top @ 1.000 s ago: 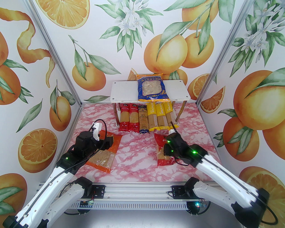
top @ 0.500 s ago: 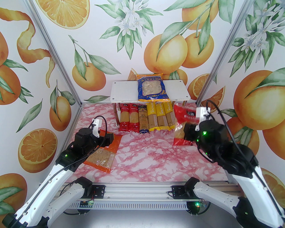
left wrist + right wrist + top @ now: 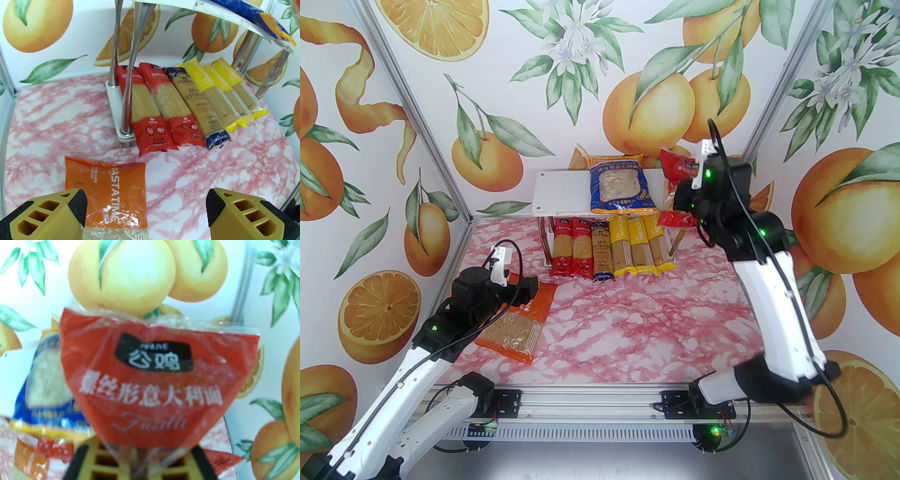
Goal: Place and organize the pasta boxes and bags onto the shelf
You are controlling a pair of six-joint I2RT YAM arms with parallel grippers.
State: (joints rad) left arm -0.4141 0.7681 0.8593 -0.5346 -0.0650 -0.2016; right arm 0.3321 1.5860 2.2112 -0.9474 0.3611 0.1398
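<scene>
Raised: one red bag (image 3: 674,165), by shelf (image 3: 562,192); six spaghetti packs (image 3: 609,248) beneath.

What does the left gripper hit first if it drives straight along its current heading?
Probably the orange bag, lying just ahead under the open left gripper. If the line passes beside it, marble table, then the red spaghetti packs. Depth unclear.

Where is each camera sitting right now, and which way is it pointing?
Top external: above, behind the bases, looking down and forward at table and shelf; left arm and right arm show.
Left wrist: low over the table, facing the shelf's spaghetti packs; open left gripper above the orange bag.
Right wrist: high by the top board, facing the back wall; right gripper shut on the red bag.
Shared: top and right wrist both show the blue bag.
</scene>
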